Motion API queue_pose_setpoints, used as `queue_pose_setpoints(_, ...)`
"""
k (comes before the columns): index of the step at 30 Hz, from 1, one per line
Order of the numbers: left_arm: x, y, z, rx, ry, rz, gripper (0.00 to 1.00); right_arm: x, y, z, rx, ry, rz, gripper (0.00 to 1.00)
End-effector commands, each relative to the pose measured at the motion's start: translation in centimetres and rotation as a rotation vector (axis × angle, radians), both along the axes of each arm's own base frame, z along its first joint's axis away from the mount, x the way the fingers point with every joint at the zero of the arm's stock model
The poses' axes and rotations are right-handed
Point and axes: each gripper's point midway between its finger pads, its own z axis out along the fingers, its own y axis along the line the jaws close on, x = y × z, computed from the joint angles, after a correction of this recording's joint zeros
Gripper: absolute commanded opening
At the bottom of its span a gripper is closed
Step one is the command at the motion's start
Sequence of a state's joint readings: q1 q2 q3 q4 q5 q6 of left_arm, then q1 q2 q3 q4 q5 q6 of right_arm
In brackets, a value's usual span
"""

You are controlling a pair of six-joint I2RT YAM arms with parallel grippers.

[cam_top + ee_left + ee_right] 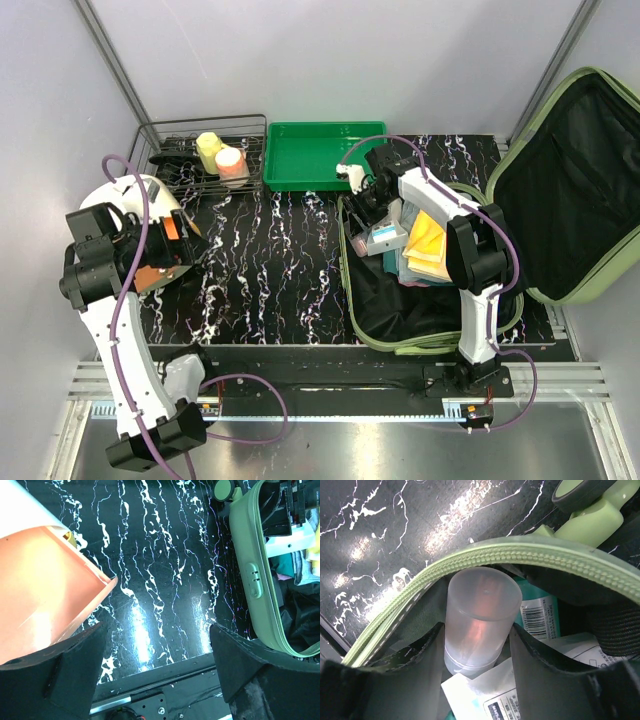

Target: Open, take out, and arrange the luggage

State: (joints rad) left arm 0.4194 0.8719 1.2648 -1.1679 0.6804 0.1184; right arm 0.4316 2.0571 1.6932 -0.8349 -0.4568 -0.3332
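Left wrist view: my left claw is hanging wide open over the black, white-veined marble tabletop. Rightward, the large pale olive-green hard-shell suitcase is lying open. Inside it, my right claw is closely bracketing a frosted translucent plastic cylinder. I cannot tell whether it is gripping.

There is one large pale olive-green hard-shell suitcase, one bright green shallow plastic tray, one black wire basket, one pale yellow plastic bottle, one orange plastic bottle, one frosted translucent plastic bottle, and one black marbled desk.
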Motion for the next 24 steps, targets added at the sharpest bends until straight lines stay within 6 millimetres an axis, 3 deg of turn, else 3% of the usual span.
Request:
queue_pose_setpoints(1, 1.4, 0.3, 1.0, 0.05, -0.059, -0.018, 0.87, 0.5, 1.7, 3.6, 0.078, -0.047, 0.005, 0.46)
queue_pose_setpoints(9, 1.8, -1.3, 1.1, 0.109, -0.066, -0.134, 0.87, 0.0, 1.7, 10.8, 0.161, -0.19, 0.036, 0.24)
queue_pose_setpoints(13, 2.4, -2.2, 1.1, 0.114, -0.058, -0.18, 0.87, -0.8, 1.1, 13.4, 0.174, -0.257, 0.051, 0.21)
queue_pose_setpoints(19, 3.4, -3.6, 1.4, 0.101, -0.074, -0.239, 0.87, -2.4, 0.8, 15.2, 0.205, -0.27, 0.077, 0.17)
queue_pose_setpoints(21, 3.5, -4.3, 1.4, 0.076, -0.077, -0.264, 0.87, -3.4, 1.4, 16.3, 0.263, -0.254, 0.099, 0.17)
queue_pose_setpoints(24, 2.9, -6.5, 1.5, -0.015, -0.104, -0.34, 0.87, -4.7, 2.7, 19.5, 0.384, -0.255, 0.119, 0.15)
